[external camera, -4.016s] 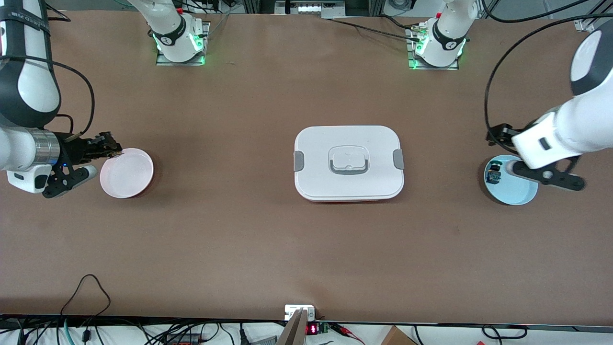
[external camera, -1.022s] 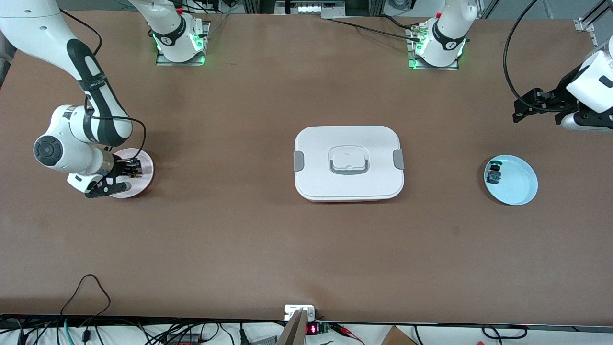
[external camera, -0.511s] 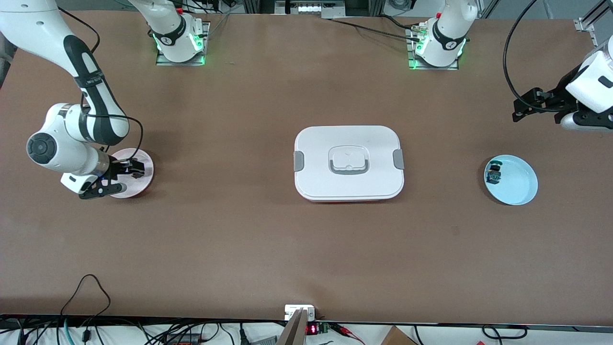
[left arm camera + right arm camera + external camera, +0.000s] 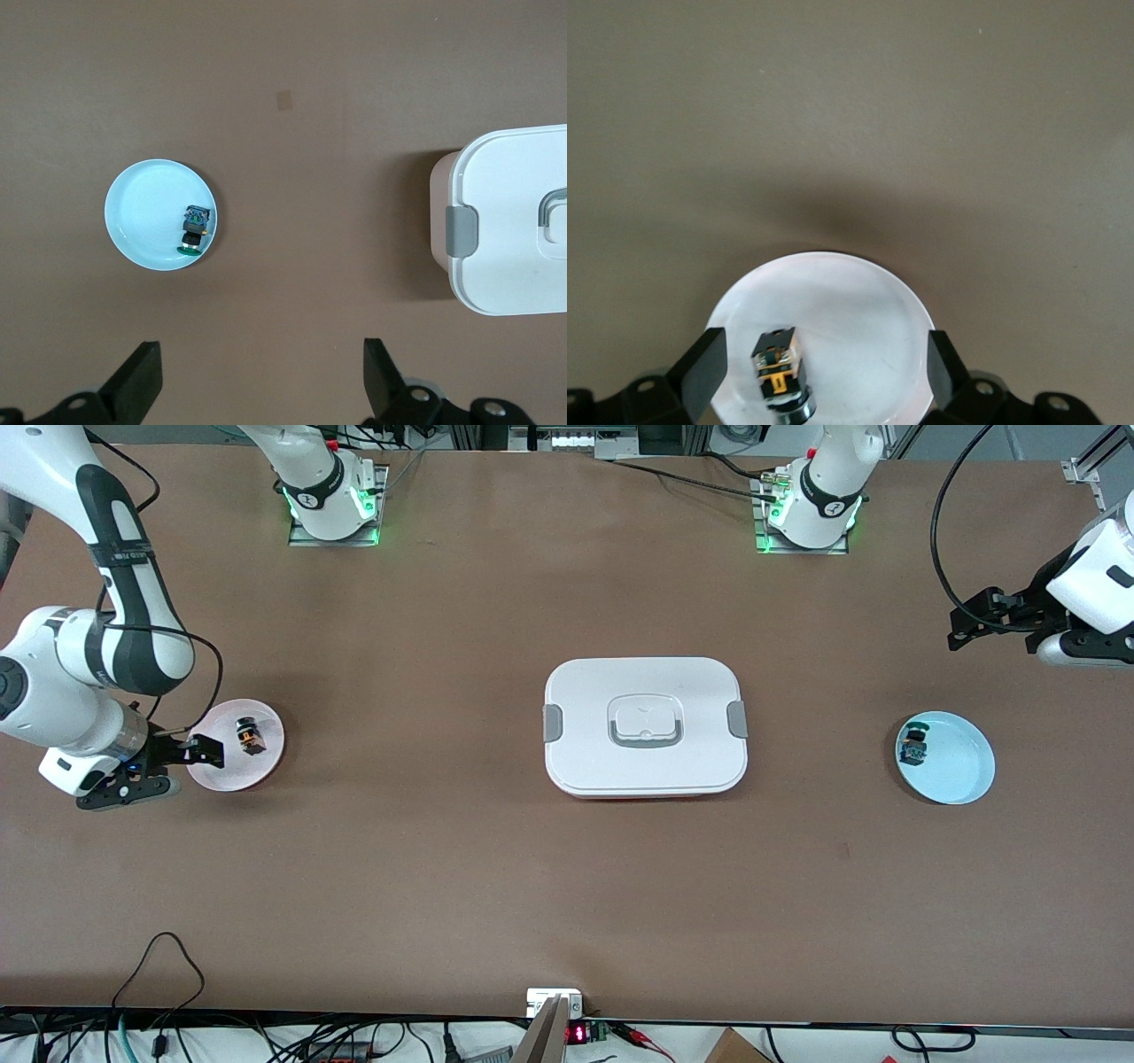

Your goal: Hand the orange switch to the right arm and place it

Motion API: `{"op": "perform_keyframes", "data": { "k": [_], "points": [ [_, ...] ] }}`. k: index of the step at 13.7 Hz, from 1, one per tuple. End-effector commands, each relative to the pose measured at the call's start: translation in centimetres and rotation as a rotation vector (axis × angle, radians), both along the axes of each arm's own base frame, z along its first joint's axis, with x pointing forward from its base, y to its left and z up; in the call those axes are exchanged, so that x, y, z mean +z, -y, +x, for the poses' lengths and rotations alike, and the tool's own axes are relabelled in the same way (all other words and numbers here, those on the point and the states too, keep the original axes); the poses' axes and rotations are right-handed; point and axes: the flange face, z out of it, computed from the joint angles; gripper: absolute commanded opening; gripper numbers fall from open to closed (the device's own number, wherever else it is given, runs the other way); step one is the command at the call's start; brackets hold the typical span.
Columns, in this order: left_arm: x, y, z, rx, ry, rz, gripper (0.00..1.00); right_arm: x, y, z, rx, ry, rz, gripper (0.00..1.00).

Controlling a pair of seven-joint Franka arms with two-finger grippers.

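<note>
On the pink plate [image 4: 264, 763] lies one orange switch [image 4: 249, 737], free of the spread-fingered right gripper [image 4: 202, 751]; no lettering reads. Left gripper [image 4: 973, 622] waits, fingers apart.

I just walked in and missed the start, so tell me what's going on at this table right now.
The orange switch now lies in the pink plate at the right arm's end of the table. The right pincer is open, empty, at that plate's edge. The left pincer waits open in the air, above the table at the left arm's end. The blue plate there holds a green-capped switch. A closed white lunch box sits mid-table.
</note>
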Motion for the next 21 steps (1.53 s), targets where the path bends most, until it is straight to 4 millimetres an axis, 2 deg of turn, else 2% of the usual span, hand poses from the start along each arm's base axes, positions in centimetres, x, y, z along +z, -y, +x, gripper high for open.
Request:
{"op": "perform_keyframes", "data": {
  "k": [1,5,7,10,12,13,15,16,18,21],
  "points": [
    [0.5,0.0,0.1,-0.006,-0.005,0.022,1.00,5.1,-4.2,-0.1,-0.030,-0.016,0.009,1.00],
    [0.5,0.0,0.1,-0.006,-0.005,0.022,1.00,12.8,-11.1,-3.0,-0.108,-0.026,0.005,1.00],
    [0.5,0.0,0.1,-0.006,-0.005,0.022,1.00,17.1,-13.4,-5.1,-0.120,-0.022,-0.013,1.00],
    [0.4,0.0,0.0,-0.005,-0.014,0.022,1.00,22.0,-14.0,-8.0,-0.140,-0.038,0.044,1.00],
    [0.4,0.0,0.0,-0.005,-0.015,0.021,1.00,23.7,-13.8,-9.7,-0.159,-0.081,0.067,1.00],
    [0.4,0.0,0.0,-0.005,-0.015,0.021,1.00,26.2,-14.0,-10.6,-0.157,-0.079,0.064,1.00],
    [0.4,0.0,0.0,-0.005,-0.015,0.022,1.00,30.1,-14.1,-10.6,-0.146,-0.066,0.071,1.00],
    [0.4,0.0,0.0,-0.004,-0.015,0.022,1.00,30.8,-13.7,-10.0,-0.142,-0.070,0.076,1.00],
    [0.4,0.1,0.0,-0.005,-0.015,0.022,1.00,31.1,-13.4,-8.8,-0.138,-0.085,0.088,1.00],
    [0.4,0.1,0.0,-0.007,-0.015,0.022,1.00,29.6,-12.6,-5.5,-0.137,-0.113,0.110,1.00]
  ]
}}
